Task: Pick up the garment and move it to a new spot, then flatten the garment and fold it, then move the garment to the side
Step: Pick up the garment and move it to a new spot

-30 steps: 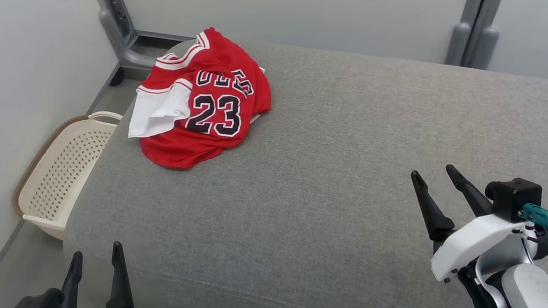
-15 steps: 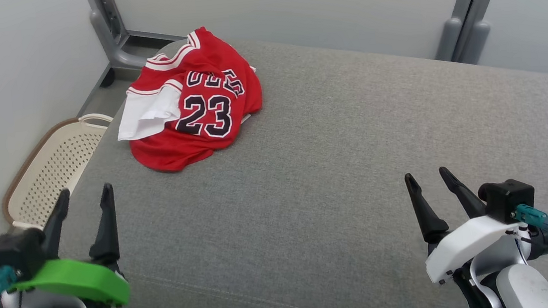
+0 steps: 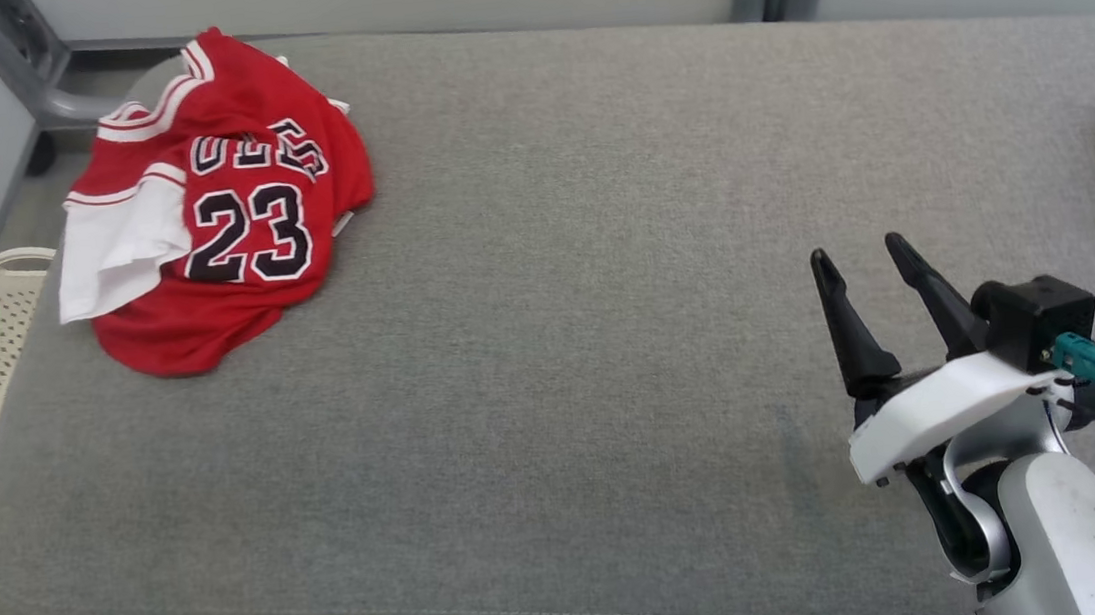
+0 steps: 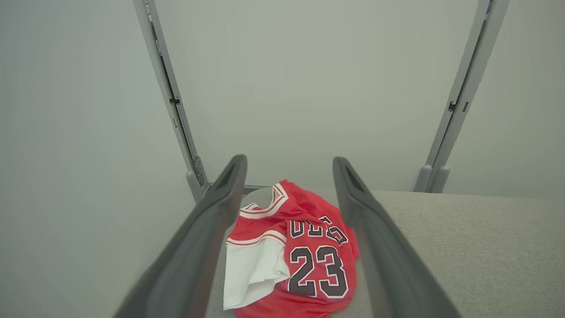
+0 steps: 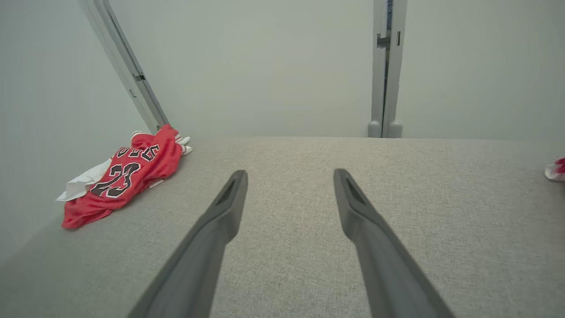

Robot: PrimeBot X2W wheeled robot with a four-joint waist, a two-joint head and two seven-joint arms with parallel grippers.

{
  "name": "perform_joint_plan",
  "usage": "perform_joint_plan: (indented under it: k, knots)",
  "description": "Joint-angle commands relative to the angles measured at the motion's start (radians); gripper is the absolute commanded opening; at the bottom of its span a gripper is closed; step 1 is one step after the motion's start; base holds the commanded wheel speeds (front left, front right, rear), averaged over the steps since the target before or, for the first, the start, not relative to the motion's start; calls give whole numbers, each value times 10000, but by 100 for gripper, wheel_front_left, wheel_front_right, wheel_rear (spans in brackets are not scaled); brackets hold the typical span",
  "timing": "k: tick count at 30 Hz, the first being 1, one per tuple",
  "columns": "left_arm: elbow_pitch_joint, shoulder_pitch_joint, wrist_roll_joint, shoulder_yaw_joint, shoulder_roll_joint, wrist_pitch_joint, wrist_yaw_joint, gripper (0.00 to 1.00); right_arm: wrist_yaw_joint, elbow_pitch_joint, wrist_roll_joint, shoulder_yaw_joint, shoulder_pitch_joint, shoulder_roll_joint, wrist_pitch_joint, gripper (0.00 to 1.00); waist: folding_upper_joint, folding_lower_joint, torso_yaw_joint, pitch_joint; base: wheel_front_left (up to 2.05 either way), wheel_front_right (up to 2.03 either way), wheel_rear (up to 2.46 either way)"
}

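Crumpled jersey [image 3: 227, 208] lies ahead of the left hand [image 4: 289, 161], well apart from the right hand [image 3: 857, 249]. Both stand wide open, empty.

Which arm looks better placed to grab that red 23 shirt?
Probably the left. The left gripper is open and aimed straight at the jersey; the right gripper, also open, sits far across the cushion.
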Motion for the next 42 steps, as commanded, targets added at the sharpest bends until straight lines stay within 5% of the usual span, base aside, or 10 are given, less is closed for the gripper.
perform_joint_plan:
  k: [1, 16, 33, 40, 41, 42]
  knots:
    - [267, -399, -67, 54, 183, 263, -76, 100, -11, -116, -103, -28, -265, -34, -40, 100, 0, 0, -1358, 1421, 0, 0, 0]
    - [2975, -2394, -311, 498, 1330, 1999, 17, 100, -8, -1204, -141, 51, -1705, -22, -179, 100, 0, 0, -3070, 4533, 0, 0, 0]
    - [4871, -3203, -317, 499, 1845, 2638, -232, 100, -8, -2155, -530, -96, -1702, -123, 141, 100, 0, 0, -3081, 6039, 0, 0, 0]
    - [5384, -3273, -474, 423, 1493, 2739, -332, 100, -10, -2234, -484, -118, -1776, -199, 200, 100, 0, 0, -3069, 6147, 0, 0, 0]
    - [5411, -3286, -495, 394, 1439, 2751, -381, 53, -8, -2213, -485, -124, -1778, -198, 206, 100, 0, 0, -3063, 6135, 0, 0, 0]
    - [5447, -3306, -533, 403, 1393, 2718, -405, 38, -8, -2201, -495, -123, -1779, -193, 207, 100, 0, 0, -3061, 6120, 0, 0, 0]
